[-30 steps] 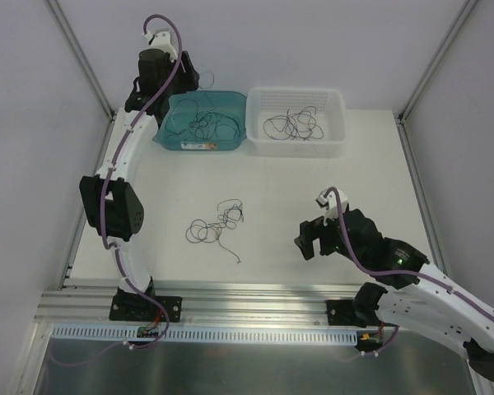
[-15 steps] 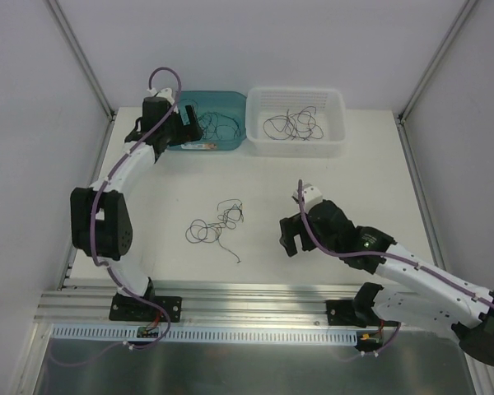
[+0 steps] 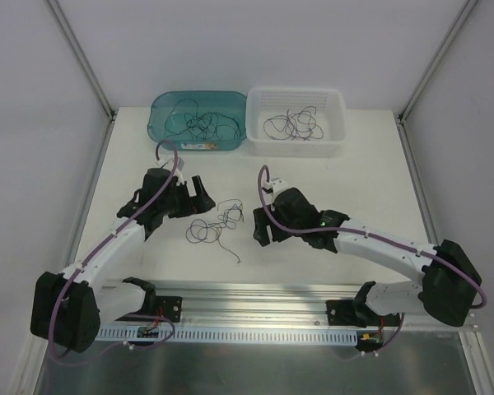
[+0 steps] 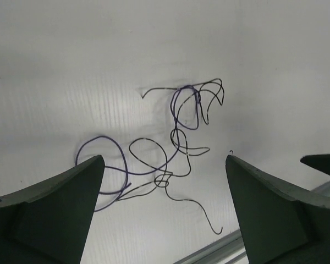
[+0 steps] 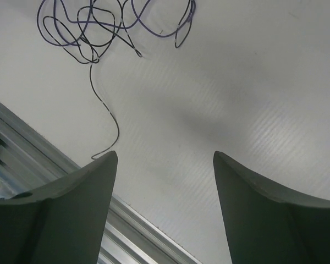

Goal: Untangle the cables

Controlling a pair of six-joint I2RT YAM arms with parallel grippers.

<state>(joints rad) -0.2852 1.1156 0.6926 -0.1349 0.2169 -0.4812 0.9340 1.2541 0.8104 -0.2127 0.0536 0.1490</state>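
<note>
Left claw (image 3: 203, 196) and right claw (image 3: 259, 227) neared cables (image 3: 216, 224); bins (image 3: 296, 90) show only overhead.

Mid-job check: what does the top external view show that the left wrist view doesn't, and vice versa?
Top external only: the teal bin and white basket, each holding loose cables, plus the left arm and right arm flanking the tangle. Left wrist only: the tangle's separate purple and black strands and their crossings, framed by its open jaws. Both: the tangle lying on the table, not gripped.
</note>
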